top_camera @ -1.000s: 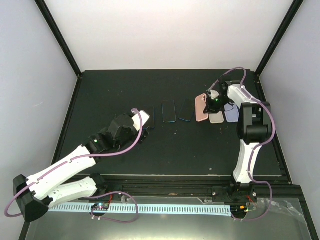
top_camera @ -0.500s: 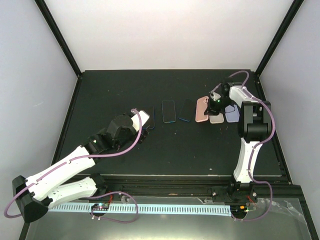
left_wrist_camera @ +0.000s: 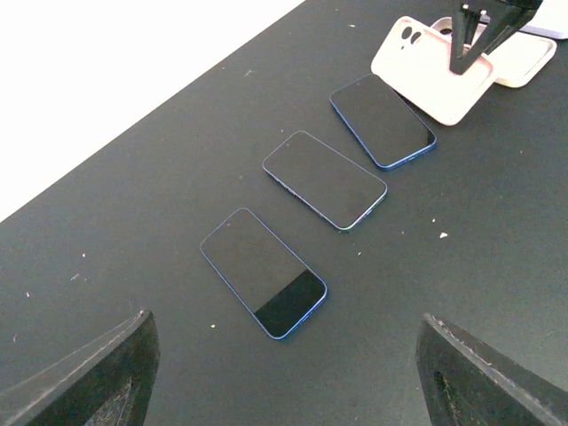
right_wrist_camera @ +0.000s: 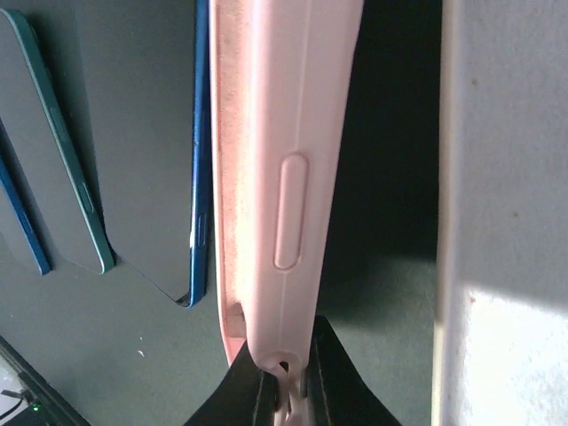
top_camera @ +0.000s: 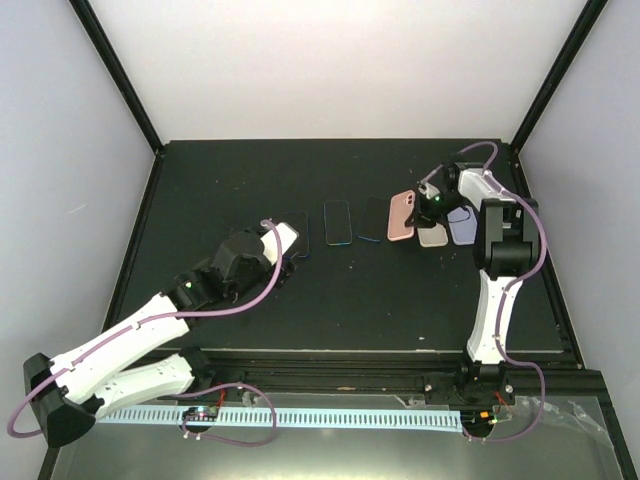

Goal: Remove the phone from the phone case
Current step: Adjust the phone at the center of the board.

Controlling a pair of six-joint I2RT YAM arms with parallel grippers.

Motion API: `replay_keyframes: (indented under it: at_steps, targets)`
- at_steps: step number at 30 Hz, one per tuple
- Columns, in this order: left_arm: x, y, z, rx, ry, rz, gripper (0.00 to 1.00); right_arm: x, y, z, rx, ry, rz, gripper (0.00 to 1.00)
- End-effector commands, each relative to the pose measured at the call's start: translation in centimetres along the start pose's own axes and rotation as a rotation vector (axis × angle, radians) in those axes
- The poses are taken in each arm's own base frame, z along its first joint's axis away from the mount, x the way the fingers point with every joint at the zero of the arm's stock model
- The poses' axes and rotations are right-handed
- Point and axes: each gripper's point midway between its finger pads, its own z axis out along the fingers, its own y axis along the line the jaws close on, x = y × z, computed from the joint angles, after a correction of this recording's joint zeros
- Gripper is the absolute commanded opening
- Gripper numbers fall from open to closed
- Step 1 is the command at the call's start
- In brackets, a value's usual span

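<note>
**Top view.** The pink phone case (top_camera: 402, 215) is shown right of centre on the table (top_camera: 200, 180), raised at a tilt and gripped along one edge by the right gripper (top_camera: 428, 203). A beige case (top_camera: 432, 237) and a lavender case (top_camera: 463, 231) are seen lying flat just beside it, on its right. Three bare phones are laid in a row to its left: the left phone (top_camera: 299, 228), partly covered by the left gripper (top_camera: 285, 240), the middle phone (top_camera: 337, 222) and the right phone (top_camera: 373, 219).

**Left wrist view.** The left gripper's jaws are seen spread wide at the lower corners of the frame, with nothing held between them and the left phone lying face up on the table ahead of them. The pink phone case is shown back-side up — its camera cut-out visible — just beside the right phone, with the right gripper's dark fingers (left_wrist_camera: 484, 35) pinched on its raised edge.

**Right wrist view.** The pink phone case is seen edge-on, its side button visible, with the fingers closed tightly on its near end. No phone is seated inside the case.
</note>
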Motion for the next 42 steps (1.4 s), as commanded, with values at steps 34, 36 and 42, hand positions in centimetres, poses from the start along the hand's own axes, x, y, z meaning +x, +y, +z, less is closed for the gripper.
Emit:
replay_keyframes:
  at_steps: [34, 36, 42]
  targets:
    - [-0.7, 0.6, -0.4, -0.021, -0.037, 0.001, 0.80, -0.5, 0.4, -3.6, 0.209, -0.086, -0.196, 0.36]
    - [-0.8, 0.7, -0.4, -0.024, -0.040, 0.000, 0.80, -0.5, 0.4, -4.6, 0.230, -0.115, -0.210, 0.37]
    - [-0.8, 1.1, -0.5, -0.048, -0.039, -0.003, 0.81, -0.2, 0.2, -8.2, 0.291, -0.197, -0.258, 0.40]
